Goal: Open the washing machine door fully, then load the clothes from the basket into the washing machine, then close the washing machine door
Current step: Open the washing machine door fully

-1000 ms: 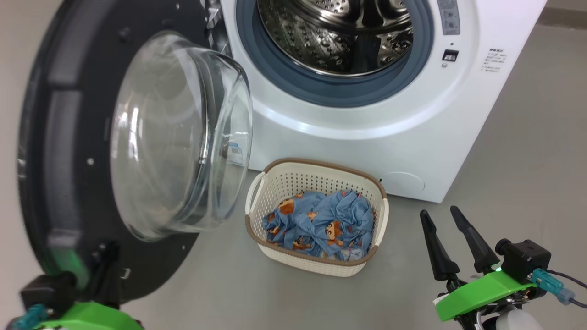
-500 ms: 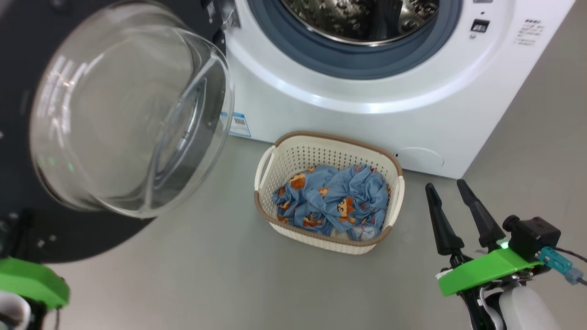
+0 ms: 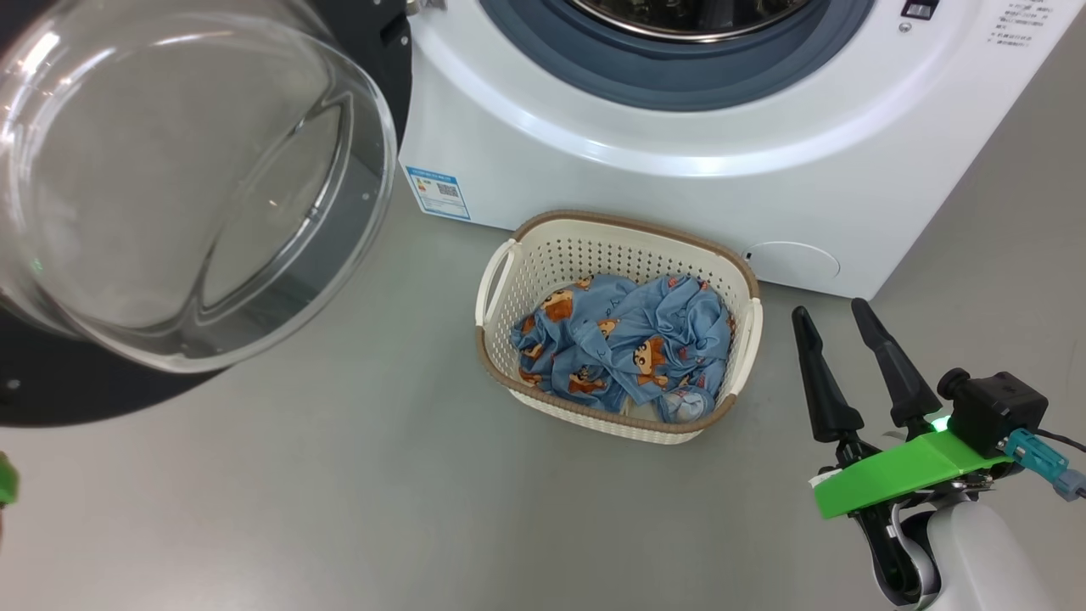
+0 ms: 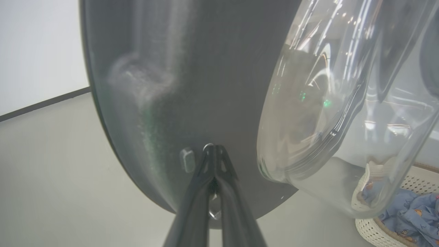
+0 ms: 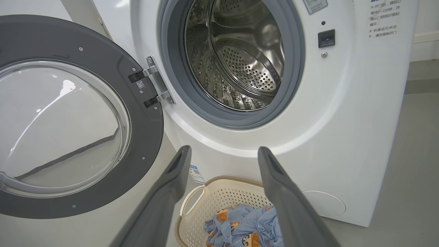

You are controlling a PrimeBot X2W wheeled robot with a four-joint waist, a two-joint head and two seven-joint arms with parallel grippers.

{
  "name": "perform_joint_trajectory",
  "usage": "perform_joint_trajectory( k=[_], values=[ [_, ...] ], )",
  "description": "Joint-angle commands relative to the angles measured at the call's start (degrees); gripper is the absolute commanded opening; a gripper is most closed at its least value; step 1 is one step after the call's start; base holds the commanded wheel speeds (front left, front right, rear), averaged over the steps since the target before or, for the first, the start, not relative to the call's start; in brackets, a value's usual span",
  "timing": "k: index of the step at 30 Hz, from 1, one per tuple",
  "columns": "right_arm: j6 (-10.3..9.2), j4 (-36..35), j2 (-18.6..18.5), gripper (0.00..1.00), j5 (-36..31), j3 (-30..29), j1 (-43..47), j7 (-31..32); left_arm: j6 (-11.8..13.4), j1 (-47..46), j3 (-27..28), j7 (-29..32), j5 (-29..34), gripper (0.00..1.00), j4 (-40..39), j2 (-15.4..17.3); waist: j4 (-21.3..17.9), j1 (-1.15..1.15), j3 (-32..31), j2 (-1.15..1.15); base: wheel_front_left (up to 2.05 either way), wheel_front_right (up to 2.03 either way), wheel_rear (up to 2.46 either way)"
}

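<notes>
Grey floor (image 3: 339, 509) before the big white washing machine (image 3: 594, 187) holds the cream perforated plastic basket (image 3: 628, 222). Its blue cartoon-print clothes (image 3: 628, 348) lie just forward-left of the spread-fingered right gripper (image 3: 828, 308), the nearer one. Fingers together, the left gripper (image 4: 212, 148) touches the black-rimmed glass door (image 4: 154, 85).

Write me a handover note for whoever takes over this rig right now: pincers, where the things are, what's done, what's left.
Left pincer: shut, tips at the dark inner face of the washing machine door.
Right pincer: open, empty, beside the basket.
The door is swung wide, left of the washing machine; its drum looks empty.
The clothes lie bundled in the basket on the floor.
Done: door open, apparently fully. Left: load clothes, close door.
</notes>
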Motion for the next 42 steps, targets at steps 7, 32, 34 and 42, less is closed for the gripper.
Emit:
perform_joint_trajectory(
  k=[7, 32, 34, 42],
  values=[
    [0.09, -0.98, 0.22, 1.0, -0.59, 1.54, -1.65, -0.68, -1.97, -8.12, 0.86, -0.88, 1.27, 0.0, 7.74, 7.43, -0.22, 0.0, 0.68, 0.0, 0.0, 0.0, 0.0],
    [0.09, -0.2, 0.29, 1.0, 0.07, 1.61, 0.08, -0.68, -4.24, -8.81, -2.95, -5.78, 1.43, 0.0, 14.96, 5.92, -0.49, 0.0, -2.3, 0.0, 0.0, 0.0, 0.0],
    [0.09, -0.18, 0.27, 1.0, 0.12, 1.61, 0.23, -0.68, -4.25, -7.9, -3.05, -6.39, 1.28, 0.0, 14.15, 5.64, -0.5, 0.0, -2.54, 0.0, 0.0, 0.0, 0.0],
    [0.09, -0.26, 0.43, 1.0, 0.15, 1.34, 0.61, -0.68, -3.55, -2.69, -2.21, -8.93, -0.61, 0.0, 8.18, 3.0, -0.95, 0.0, -3.32, 0.0, 0.0, 0.0, 0.0]
  ],
)
